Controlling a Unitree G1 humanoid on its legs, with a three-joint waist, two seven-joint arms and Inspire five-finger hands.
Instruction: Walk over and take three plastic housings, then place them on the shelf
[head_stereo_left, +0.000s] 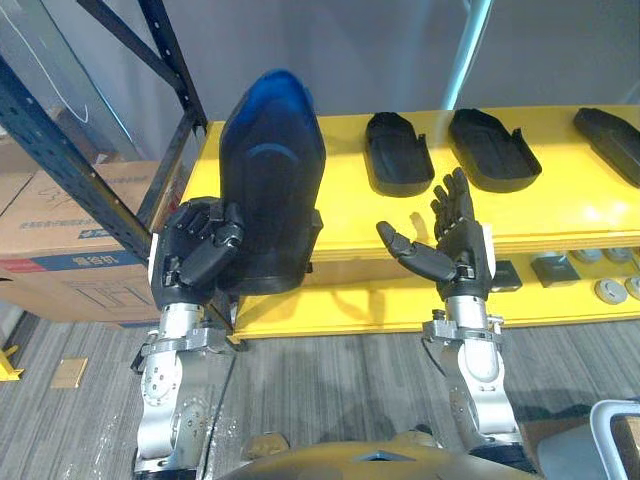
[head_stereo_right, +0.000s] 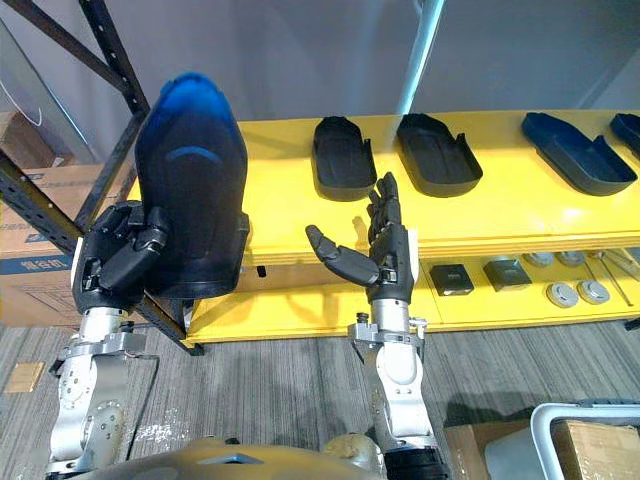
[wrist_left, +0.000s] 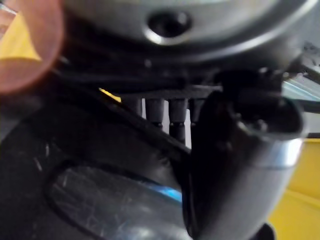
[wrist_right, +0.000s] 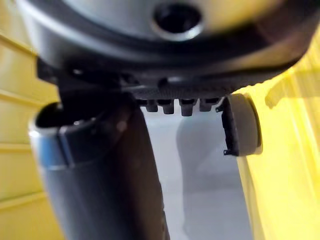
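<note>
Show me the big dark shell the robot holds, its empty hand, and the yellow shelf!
plastic housing (head_stereo_left: 270, 180): left eye view, middle of its rounded back.
right hand (head_stereo_left: 462, 245): left eye view, on the palm.
yellow shelf (head_stereo_left: 560, 215): left eye view, bare top board.

Straight ahead of you is the shelf (head_stereo_left: 560, 215), and on it a row of housings (head_stereo_left: 493, 150) lies behind the right hand (head_stereo_left: 455, 245) and further to the right. The left hand (head_stereo_left: 195, 250) holds the held housing (head_stereo_left: 270, 180) upright before the shelf's left end. Left of it stands the rack post (head_stereo_left: 60, 160), with a cardboard box (head_stereo_left: 60, 250) beyond. On the lower level, right of the right hand, lie small parts (head_stereo_left: 555, 268).
</note>
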